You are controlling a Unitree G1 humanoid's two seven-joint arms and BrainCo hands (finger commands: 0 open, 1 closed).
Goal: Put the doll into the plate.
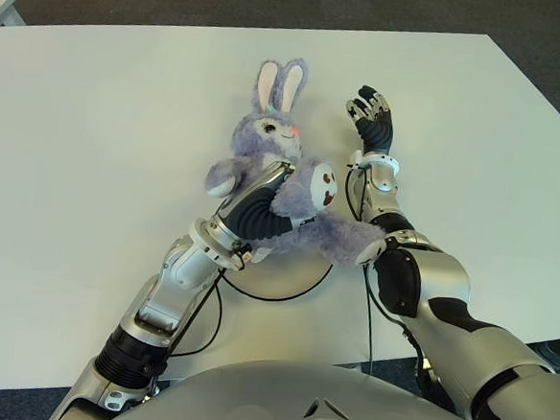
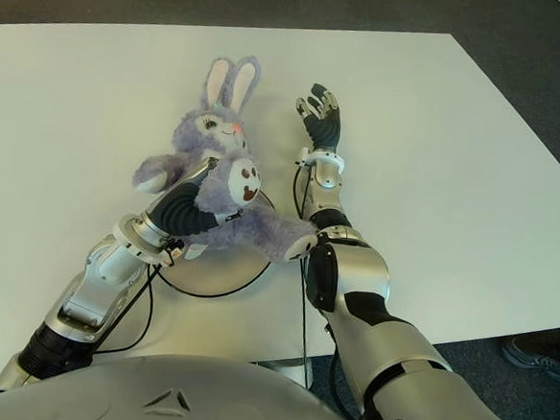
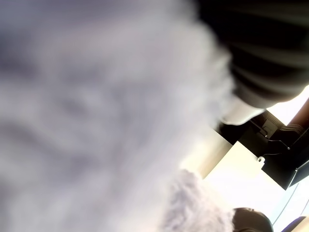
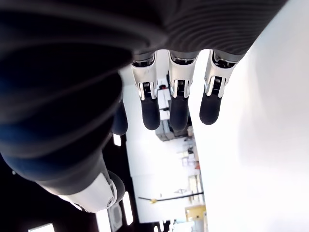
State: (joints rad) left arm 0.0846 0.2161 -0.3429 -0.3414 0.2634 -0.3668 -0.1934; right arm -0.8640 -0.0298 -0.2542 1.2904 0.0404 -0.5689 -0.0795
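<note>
Left eye view – doll: a purple plush rabbit doll (image 1: 281, 162) lies near the middle of the white table (image 1: 91, 158), ears pointing to the far side, feet toward the robot.
Left eye view – left hand: the left hand (image 1: 256, 204) is buried in the doll's body, its dark wrist wrapped by plush; the fingers are hidden, but the doll looks clasped against it.
Left eye view – plate: a white plate (image 1: 275, 277) shows only as a curved rim under the doll's lower half and the left wrist.
Left eye view – right hand: the right hand (image 1: 371, 115) is just right of the doll's head, apart from it, fingers raised and loosely spread.
Right eye view – doll and plate: the doll's feet and lower body overlap the plate (image 2: 213, 273); head and ears lie beyond its far edge.
Left wrist view – doll: blurred purple fur fills nearly everything, pressed close against the hand.
Right wrist view – fingers: the dark fingers (image 4: 150, 108) are loosely spread, holding nothing, with the room beyond them.
</note>
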